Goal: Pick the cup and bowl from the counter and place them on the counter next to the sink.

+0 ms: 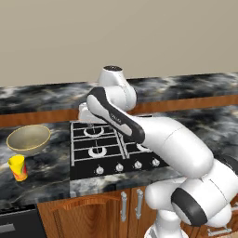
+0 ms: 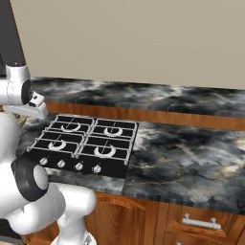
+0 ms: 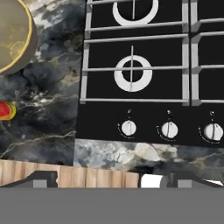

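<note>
Gripper (image 3: 112, 178): jaws spread wide; nothing held; hung over stovetop (image 3: 140, 65) front edge
Bowl (image 1: 28, 138): set on counter (image 1: 51, 172) left of stovetop
Cup (image 1: 18, 167): stood just before bowl

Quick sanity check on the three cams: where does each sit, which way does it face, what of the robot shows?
Left base view: behind the arm, to its left, looking forward and down at the stovetop, bowl and cup on the counter; the white arm crosses from lower right.
Right base view: behind, to its right, looking at stovetop and counter; arm at left edge.
Hand view: above the stovetop's front edge, looking down at burners and knobs; open claw tips at bottom.
Shared: all three show the stovetop; left base and hand views share bowl and cup.
</note>
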